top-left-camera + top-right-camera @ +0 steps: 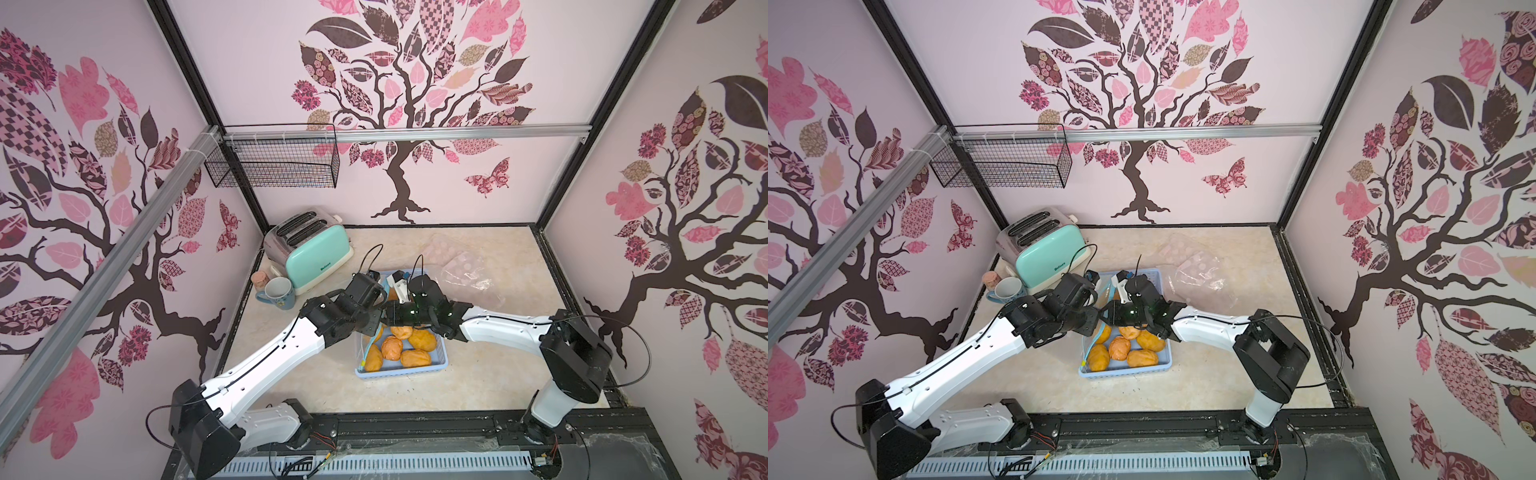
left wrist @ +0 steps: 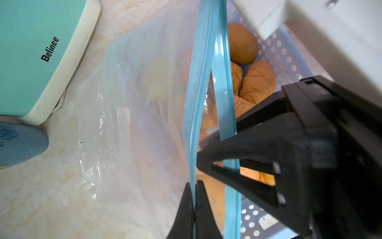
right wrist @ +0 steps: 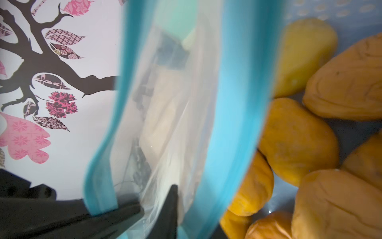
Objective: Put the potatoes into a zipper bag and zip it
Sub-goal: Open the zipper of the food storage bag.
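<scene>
Zipper bag (image 3: 169,115) blurred; right arm (image 1: 498,326) hides far potatoes (image 1: 401,332) in top views.

The zipper bag (image 2: 134,115) is thin, glossy, crinkled clear plastic. In the smooth, perforated plastic basket (image 2: 283,53), the potatoes (image 3: 297,140) have matt, wrinkled skin.

The left arm (image 1: 270,361) and right arm (image 1: 503,330) share white tapered shells dotted with small holes, boxy black joints and motor housings, thin black cables (image 1: 146,424) looping alongside, and black wedge-shaped fingers (image 2: 184,213).
</scene>
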Controlling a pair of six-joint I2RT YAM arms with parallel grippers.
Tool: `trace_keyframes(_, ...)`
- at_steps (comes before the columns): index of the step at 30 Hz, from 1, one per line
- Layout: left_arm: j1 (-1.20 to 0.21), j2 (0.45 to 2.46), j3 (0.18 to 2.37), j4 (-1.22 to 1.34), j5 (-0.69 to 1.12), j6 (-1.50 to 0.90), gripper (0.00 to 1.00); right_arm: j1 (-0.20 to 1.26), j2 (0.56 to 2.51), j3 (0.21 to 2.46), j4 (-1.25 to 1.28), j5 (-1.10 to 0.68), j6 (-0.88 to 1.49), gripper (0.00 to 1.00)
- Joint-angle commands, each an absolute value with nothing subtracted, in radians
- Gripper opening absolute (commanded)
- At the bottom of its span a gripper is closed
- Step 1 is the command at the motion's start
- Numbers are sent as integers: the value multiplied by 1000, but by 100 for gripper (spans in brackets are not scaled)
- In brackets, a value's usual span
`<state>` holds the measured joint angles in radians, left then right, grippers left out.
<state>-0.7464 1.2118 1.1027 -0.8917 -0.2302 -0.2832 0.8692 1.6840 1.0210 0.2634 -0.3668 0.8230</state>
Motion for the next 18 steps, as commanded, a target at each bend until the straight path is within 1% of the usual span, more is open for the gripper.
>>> trace_keyframes(1, -747, 1171, 1096, -903, -320, -325, 0, 873, 1704, 1045, 220, -325, 815, 8)
trace_keyframes(3, -747, 1153, 1087, -925, -374, -357, 0, 873, 1687, 1039, 173, -282, 791, 6)
trace_keyframes(9, -753, 1075, 1058, -973, -550, -404, 0, 874, 1654, 1017, 71, -204, 744, 6)
trace_keyframes(12, -755, 1025, 1045, -951, -568, -386, 0, 873, 1648, 1019, 42, -173, 726, 7)
trace_keyframes(14, -756, 990, 1036, -941, -561, -375, 0, 873, 1642, 1016, 44, -172, 717, 10)
trace_keyframes(15, -758, 976, 1031, -937, -564, -372, 0, 873, 1637, 1012, 58, -186, 716, 15)
trace_keyframes(17, -758, 952, 1017, -916, -561, -353, 0, 873, 1612, 1006, 102, -249, 696, 36)
trace_keyframes(18, -758, 950, 1012, -908, -553, -344, 0, 876, 1594, 1015, 100, -271, 673, 45)
